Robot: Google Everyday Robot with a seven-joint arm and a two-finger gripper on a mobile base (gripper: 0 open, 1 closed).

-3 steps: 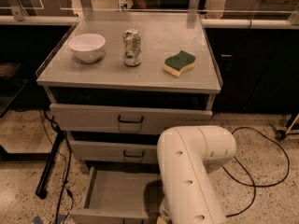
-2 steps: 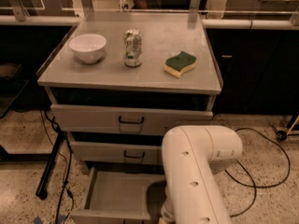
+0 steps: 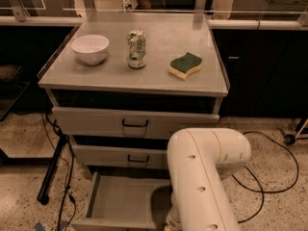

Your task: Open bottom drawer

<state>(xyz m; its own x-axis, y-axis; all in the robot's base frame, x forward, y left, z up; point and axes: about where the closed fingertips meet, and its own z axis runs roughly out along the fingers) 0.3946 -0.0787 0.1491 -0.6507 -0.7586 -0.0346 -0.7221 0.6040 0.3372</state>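
The bottom drawer (image 3: 122, 201) of the grey cabinet stands pulled out towards me, and its plain grey tray shows from above. Its front and black handle are cut off by the lower edge of the view. Above it sit the middle drawer (image 3: 120, 157) and the top drawer (image 3: 134, 122), both shut, each with a small black handle. My white arm (image 3: 204, 177) fills the lower right and reaches down past the open drawer's right side. The gripper itself is below the frame, out of view.
On the cabinet top (image 3: 159, 76) stand a white bowl (image 3: 90, 48), a dented can (image 3: 137, 49) and a green-and-yellow sponge (image 3: 186, 65). Black cables (image 3: 262, 177) lie on the speckled floor at right. A dark stand leg (image 3: 50, 170) leans at left.
My arm has shifted a little to the right and up in the view. The bottom drawer stays pulled out as before.
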